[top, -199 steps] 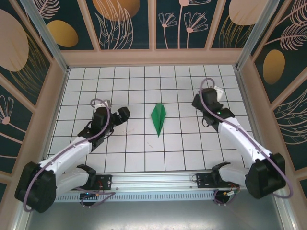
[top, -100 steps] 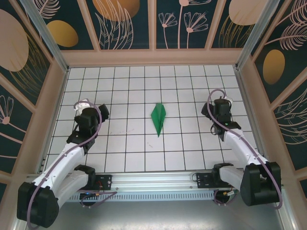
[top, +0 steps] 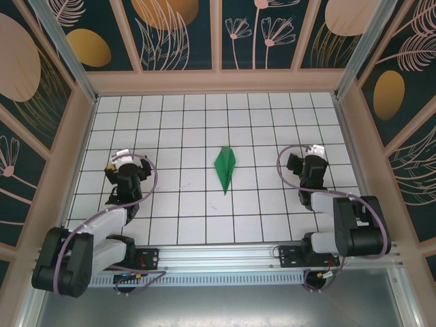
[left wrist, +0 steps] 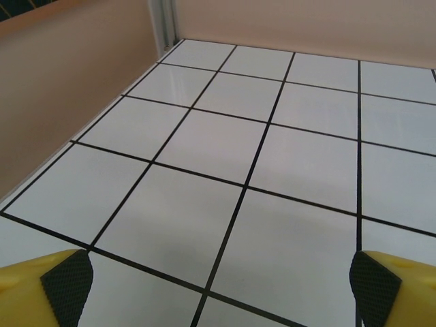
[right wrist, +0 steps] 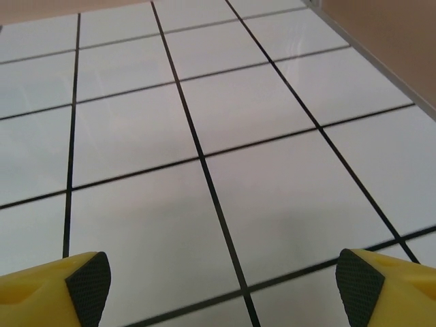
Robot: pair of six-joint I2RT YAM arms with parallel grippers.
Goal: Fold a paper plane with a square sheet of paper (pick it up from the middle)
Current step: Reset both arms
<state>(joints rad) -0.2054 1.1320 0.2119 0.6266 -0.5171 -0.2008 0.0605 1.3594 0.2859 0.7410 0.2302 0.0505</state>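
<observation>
Both arms are retracting from the paper plane (top: 225, 168). The left gripper (left wrist: 221, 289) and right gripper (right wrist: 223, 286) are gaping, empty. The plane is likely light and flimsy, so pinch its centre crease.

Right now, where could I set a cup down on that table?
Bare: tiles between the paper plane and the back wall, and between it and the metal rail. Crowded: around the left arm and right arm.

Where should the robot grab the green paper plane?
Probably its wider middle, coming from straight above and pinching across the centre crease. The paper plane lies flat, so its thin edges give little to grab from the side.
</observation>
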